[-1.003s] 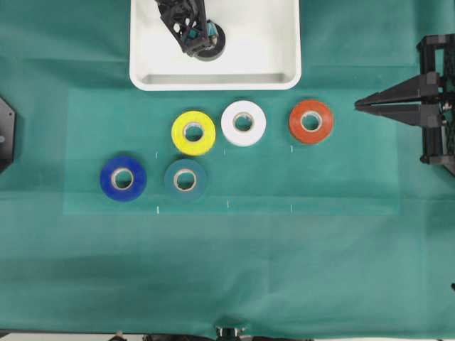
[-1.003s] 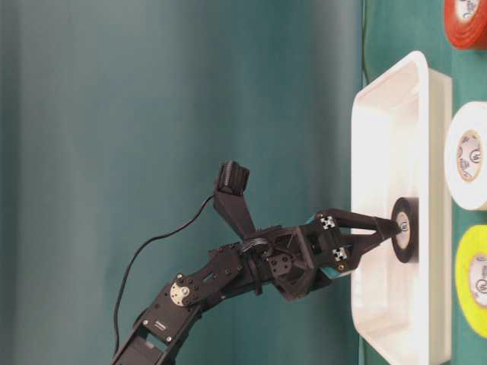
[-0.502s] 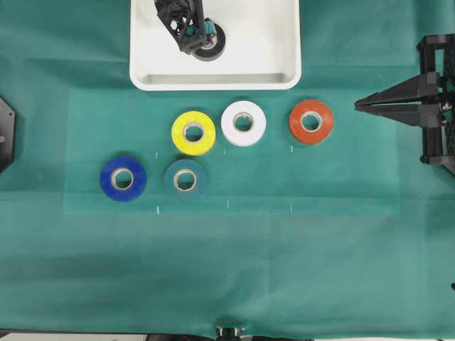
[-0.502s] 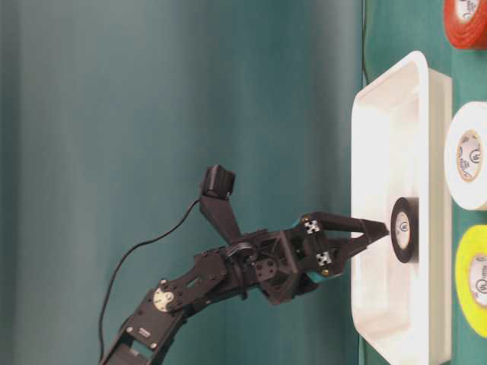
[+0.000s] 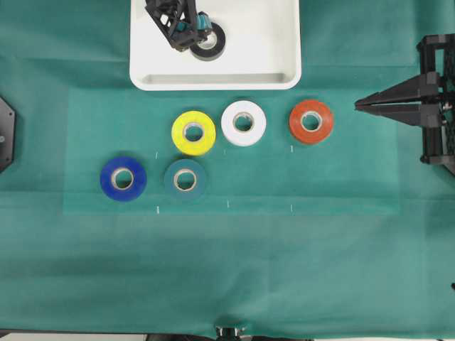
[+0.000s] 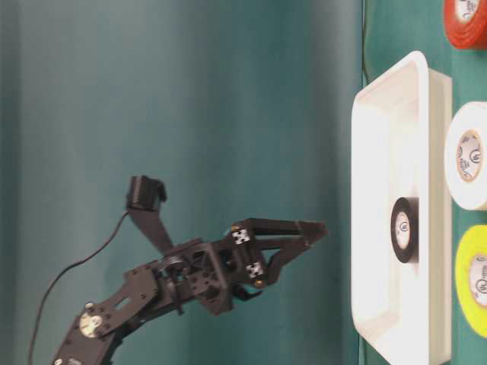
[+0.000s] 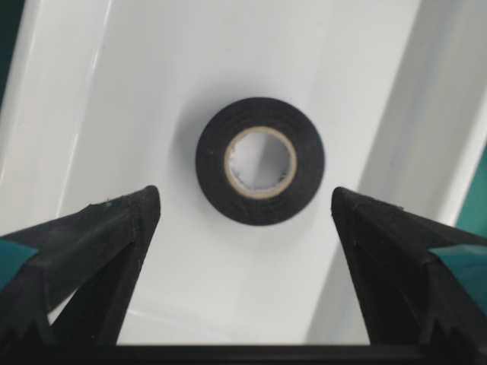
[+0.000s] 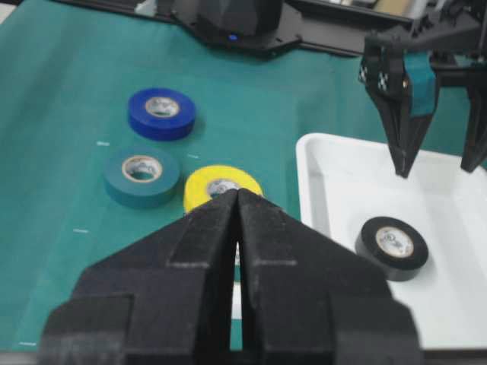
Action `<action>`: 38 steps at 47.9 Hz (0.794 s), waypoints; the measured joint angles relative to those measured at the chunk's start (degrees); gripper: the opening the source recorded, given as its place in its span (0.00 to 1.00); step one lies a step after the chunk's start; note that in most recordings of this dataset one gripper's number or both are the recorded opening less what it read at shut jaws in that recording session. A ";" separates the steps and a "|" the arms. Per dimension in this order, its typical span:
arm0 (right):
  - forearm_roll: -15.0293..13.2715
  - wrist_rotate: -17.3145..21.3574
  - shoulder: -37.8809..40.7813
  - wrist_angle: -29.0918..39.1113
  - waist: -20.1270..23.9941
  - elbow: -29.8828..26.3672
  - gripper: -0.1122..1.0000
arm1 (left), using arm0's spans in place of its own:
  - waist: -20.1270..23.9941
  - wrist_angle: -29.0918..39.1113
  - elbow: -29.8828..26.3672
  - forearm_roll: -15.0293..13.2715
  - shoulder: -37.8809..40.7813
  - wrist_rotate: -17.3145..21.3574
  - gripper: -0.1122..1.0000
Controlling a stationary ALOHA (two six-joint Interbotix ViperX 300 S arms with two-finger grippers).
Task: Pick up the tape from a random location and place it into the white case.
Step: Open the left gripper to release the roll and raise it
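The black tape (image 5: 216, 50) (image 7: 213, 161) (image 8: 370, 245) lies flat on the floor of the white case (image 5: 213, 79) (image 6: 418, 114) (image 7: 190, 289) at the back of the table. My left gripper (image 5: 188, 34) (image 6: 308, 239) (image 7: 243, 192) (image 8: 437, 169) hangs open above the tape, well clear of it, with nothing between its fingers. At the right edge of the table my right gripper (image 5: 357, 106) (image 8: 238, 192) is shut and empty, pointing left.
In front of the case lie a yellow roll (image 5: 193, 132), a white roll (image 5: 244, 123) and an orange-red roll (image 5: 311, 121). Nearer the front left are a blue roll (image 5: 123, 178) and a dark teal roll (image 5: 185, 179), all on green cloth.
My left gripper has lifted up and away from the black tape, jaws staying open. The tape stays lying in the case. The right arm has not moved.
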 measured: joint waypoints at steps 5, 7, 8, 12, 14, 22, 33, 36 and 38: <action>0.00 0.00 0.00 0.00 0.00 0.09 0.10 | -0.70 0.44 0.00 0.09 -1.05 0.00 0.97; 0.00 0.00 0.00 0.09 0.00 0.00 0.10 | -0.97 0.88 -0.09 0.00 -1.41 0.00 0.97; 0.00 0.00 0.00 0.09 0.00 0.00 0.10 | -1.14 1.14 0.00 0.00 -1.58 0.00 0.97; 0.00 0.00 0.00 0.09 0.00 0.00 0.10 | -1.58 2.11 -0.18 0.00 -2.02 0.00 0.97; 0.00 0.00 0.00 0.09 0.00 0.00 0.10 | -1.58 2.64 -0.26 0.00 -2.37 0.00 0.97; 0.00 0.00 0.00 0.09 0.00 0.00 0.10 | -1.85 3.34 -0.44 0.00 -4.39 0.00 0.97; 0.00 0.09 0.00 0.35 0.00 -0.18 0.10 | -2.20 3.52 -0.53 0.00 -8.35 0.00 0.97; 0.00 0.09 0.00 0.53 0.00 -0.09 0.10 | -2.37 3.60 -0.62 0.00 -9.14 0.00 0.97; 0.00 0.09 0.00 0.62 0.00 -0.18 0.10 | -2.46 3.60 -0.53 0.00 -9.67 0.00 0.97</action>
